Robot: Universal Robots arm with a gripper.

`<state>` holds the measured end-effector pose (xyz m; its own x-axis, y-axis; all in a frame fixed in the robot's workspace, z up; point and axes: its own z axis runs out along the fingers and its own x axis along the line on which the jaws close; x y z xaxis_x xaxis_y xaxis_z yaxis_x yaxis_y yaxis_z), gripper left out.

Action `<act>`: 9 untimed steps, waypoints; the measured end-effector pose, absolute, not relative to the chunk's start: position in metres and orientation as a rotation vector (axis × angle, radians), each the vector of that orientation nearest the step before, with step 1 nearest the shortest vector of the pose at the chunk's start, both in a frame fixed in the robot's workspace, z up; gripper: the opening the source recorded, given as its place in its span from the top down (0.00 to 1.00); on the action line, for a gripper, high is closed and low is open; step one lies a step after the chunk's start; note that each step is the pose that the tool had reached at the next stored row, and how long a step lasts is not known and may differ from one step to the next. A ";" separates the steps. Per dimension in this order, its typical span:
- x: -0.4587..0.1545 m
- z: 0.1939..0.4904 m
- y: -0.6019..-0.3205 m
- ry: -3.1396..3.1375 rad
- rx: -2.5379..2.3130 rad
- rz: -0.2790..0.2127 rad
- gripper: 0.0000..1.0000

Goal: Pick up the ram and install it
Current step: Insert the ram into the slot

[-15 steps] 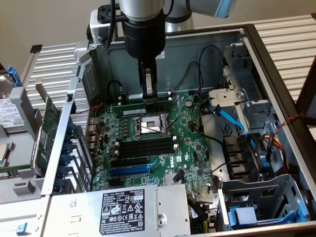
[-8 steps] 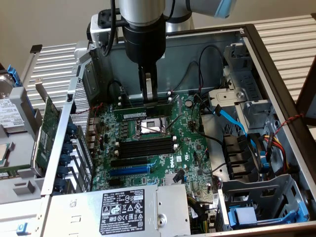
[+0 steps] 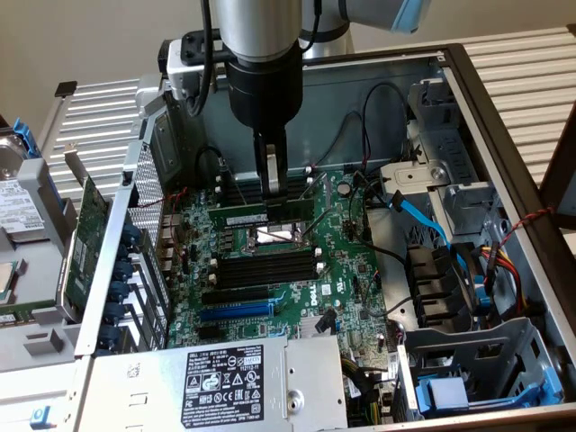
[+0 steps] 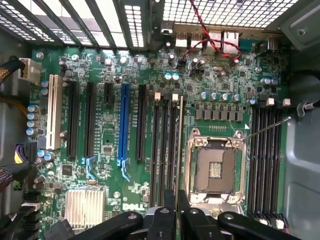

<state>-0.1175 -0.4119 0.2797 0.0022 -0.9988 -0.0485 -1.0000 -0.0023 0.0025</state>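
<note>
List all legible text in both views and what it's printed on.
"DELL": white print on the motherboard.
power supply label: print too small to read.
hard drive label: too blurred to read.
the ram's label: print too small to read.

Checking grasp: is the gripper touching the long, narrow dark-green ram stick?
Touching. In the wrist view the gripper is shut on the dark-green ram, its thin edge running out from between the jaws.

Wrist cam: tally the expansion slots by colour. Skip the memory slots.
white slot: 1
blue slot: 1
black slots: 4
Total: 6
</note>
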 end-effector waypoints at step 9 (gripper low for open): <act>-0.117 0.272 -0.412 2.204 -2.208 0.040 0.86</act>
<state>-0.1167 -0.4122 0.2718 0.0021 -0.9994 -0.0336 -1.0000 -0.0022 0.0030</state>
